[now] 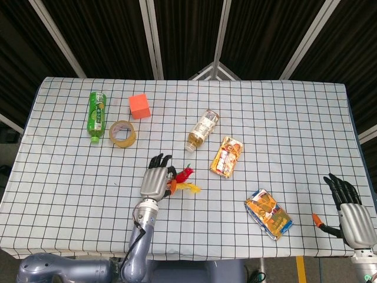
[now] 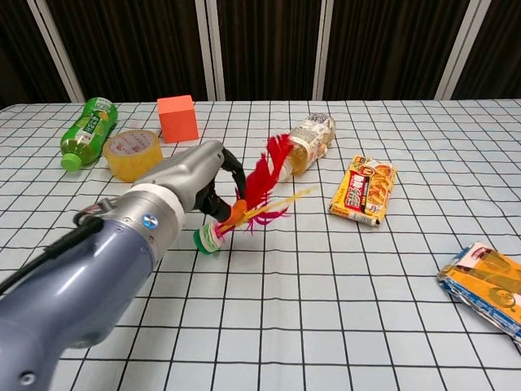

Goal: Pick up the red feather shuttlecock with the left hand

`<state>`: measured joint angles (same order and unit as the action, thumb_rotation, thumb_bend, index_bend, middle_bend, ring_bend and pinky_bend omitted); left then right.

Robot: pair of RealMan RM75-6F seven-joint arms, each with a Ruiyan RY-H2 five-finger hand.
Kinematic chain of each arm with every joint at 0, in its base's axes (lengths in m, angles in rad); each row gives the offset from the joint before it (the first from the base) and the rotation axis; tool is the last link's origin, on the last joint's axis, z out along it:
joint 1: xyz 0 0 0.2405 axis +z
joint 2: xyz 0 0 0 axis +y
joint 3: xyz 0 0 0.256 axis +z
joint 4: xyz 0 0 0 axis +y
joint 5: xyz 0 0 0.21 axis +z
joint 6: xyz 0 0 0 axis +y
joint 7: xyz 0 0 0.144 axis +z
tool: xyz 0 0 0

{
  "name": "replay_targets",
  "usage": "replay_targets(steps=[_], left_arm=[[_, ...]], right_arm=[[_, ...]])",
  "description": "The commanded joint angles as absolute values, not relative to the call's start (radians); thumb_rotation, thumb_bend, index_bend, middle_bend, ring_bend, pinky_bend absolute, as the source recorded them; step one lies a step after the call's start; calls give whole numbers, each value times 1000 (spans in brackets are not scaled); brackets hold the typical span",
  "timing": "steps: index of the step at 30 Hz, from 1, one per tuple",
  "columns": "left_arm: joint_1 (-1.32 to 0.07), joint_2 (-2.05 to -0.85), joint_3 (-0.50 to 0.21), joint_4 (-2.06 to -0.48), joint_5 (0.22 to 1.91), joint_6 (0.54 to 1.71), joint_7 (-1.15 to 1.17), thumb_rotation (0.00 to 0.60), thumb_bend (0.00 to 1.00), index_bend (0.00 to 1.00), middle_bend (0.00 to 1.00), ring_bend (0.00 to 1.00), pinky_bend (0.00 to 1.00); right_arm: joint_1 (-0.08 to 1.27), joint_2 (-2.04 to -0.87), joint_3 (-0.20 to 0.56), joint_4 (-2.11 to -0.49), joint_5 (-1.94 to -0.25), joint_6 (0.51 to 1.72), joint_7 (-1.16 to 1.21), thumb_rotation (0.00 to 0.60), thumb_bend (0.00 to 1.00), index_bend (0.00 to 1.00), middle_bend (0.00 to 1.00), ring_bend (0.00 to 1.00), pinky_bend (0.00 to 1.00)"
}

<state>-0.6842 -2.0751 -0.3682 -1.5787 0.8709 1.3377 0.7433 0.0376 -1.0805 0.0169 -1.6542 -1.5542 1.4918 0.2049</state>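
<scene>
- Red feathers of the shuttlecock (image 2: 259,186) stand tilted up and to the right, with a yellow feather beside them, while its green-and-white base sits low by the checked tablecloth (image 1: 283,118); whether the base touches the cloth cannot be told.
- The left hand (image 1: 154,181) grips the shuttlecock (image 1: 184,180) with its orange-tipped thumb above the base, fingers curled around it, near the middle of the table toward its front edge.
- The right hand (image 1: 349,213) rests at the front right corner, fingers spread and holding nothing; its thumb has an orange tip.
- Along the far left lie a green bottle (image 1: 96,115), a tape roll (image 1: 122,134) and an orange cube (image 1: 139,106).
- Near the centre sit a tea bottle (image 1: 202,130) and a yellow snack pack (image 1: 227,157).
- A blue-and-orange packet (image 1: 268,213) lies toward the front right.
</scene>
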Motion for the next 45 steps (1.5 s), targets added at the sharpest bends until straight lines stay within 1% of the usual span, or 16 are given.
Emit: replay_targets(steps=[1, 5, 9, 15, 21, 32, 34, 35, 38, 39, 40, 41, 42, 45], left_arm=[[-626, -1995, -335, -1679, 911, 1354, 670, 600, 647, 551, 113, 0, 0], [-574, -1908, -300, -1747, 949, 1362, 606, 600, 647, 551, 113, 0, 0], [-536, -1851, -287, -1768, 955, 1362, 551, 600, 646, 551, 113, 0, 0], [-487, -1767, -252, -1781, 984, 1330, 435, 600, 646, 552, 113, 0, 0], [-470, -1736, -233, -1770, 1002, 1309, 377, 600, 645, 552, 113, 0, 0], [-450, -1727, -206, -1732, 998, 1294, 338, 600, 634, 551, 112, 0, 0], [-445, -1723, -201, -1728, 999, 1292, 331, 600, 607, 542, 111, 0, 0], [-443, -1721, -199, -1728, 1002, 1292, 327, 600, 571, 529, 108, 0, 0], [-434, -1707, -190, -1738, 1018, 1294, 312, 600, 410, 466, 67, 0, 0], [-430, -1700, -185, -1745, 1029, 1296, 305, 600, 340, 436, 45, 0, 0], [-423, -1687, -175, -1756, 1047, 1299, 294, 600, 295, 411, 31, 0, 0], [-418, -1676, -167, -1765, 1059, 1300, 287, 600, 227, 352, 12, 0, 0], [-412, -1664, -159, -1774, 1072, 1303, 280, 600, 187, 290, 3, 0, 0], [-390, -1624, -136, -1806, 1112, 1316, 248, 600, 154, 140, 0, 0, 0]], right_arm=[[37, -1080, 17, -1656, -1552, 1491, 206, 600, 339, 0, 0, 0, 0], [36, -1080, 18, -1658, -1551, 1492, 202, 600, 339, 0, 0, 0, 0], [36, -1081, 17, -1657, -1551, 1492, 197, 600, 339, 0, 0, 0, 0], [35, -1082, 20, -1657, -1545, 1491, 192, 600, 339, 0, 0, 0, 0], [37, -1084, 18, -1659, -1543, 1484, 184, 600, 339, 0, 0, 0, 0], [37, -1083, 19, -1660, -1541, 1482, 184, 600, 339, 0, 0, 0, 0], [37, -1083, 20, -1660, -1541, 1482, 183, 600, 339, 0, 0, 0, 0], [37, -1083, 20, -1660, -1540, 1482, 183, 600, 339, 0, 0, 0, 0], [38, -1083, 20, -1660, -1541, 1482, 182, 600, 339, 0, 0, 0, 0], [37, -1084, 20, -1660, -1541, 1483, 181, 600, 339, 0, 0, 0, 0], [37, -1083, 20, -1660, -1542, 1483, 181, 600, 339, 0, 0, 0, 0], [37, -1083, 20, -1660, -1542, 1482, 181, 600, 338, 0, 0, 0, 0], [37, -1083, 20, -1660, -1542, 1483, 181, 600, 338, 0, 0, 0, 0], [37, -1083, 20, -1660, -1543, 1484, 181, 600, 339, 0, 0, 0, 0]])
